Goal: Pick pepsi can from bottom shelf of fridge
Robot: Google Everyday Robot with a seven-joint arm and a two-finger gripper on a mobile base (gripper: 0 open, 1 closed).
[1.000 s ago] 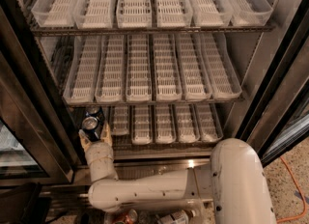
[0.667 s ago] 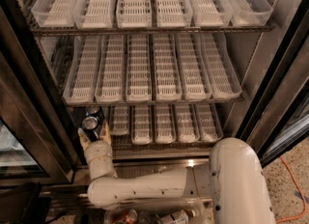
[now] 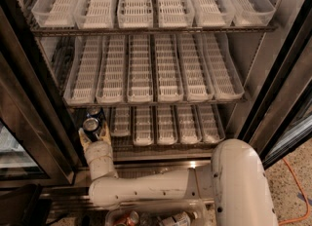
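The fridge (image 3: 273, 98) stands open, with three racks of white slotted trays. The pepsi can (image 3: 91, 124), dark blue with a silver top, is at the far left front of the bottom shelf (image 3: 165, 144). My gripper (image 3: 92, 135) reaches up from below on the white arm. Its fingers (image 3: 104, 133) stand on either side of the can and close against it. The can's lower body is hidden by the gripper. A second dark can top (image 3: 96, 111) shows just behind it in the same left lane.
The middle rack's trays (image 3: 156, 74) hang close above the can. The black door frame (image 3: 34, 108) stands just to the left of the gripper. The robot's white body (image 3: 243, 186) fills the lower right. A bin with cans and bottles (image 3: 156, 217) sits below the arm.
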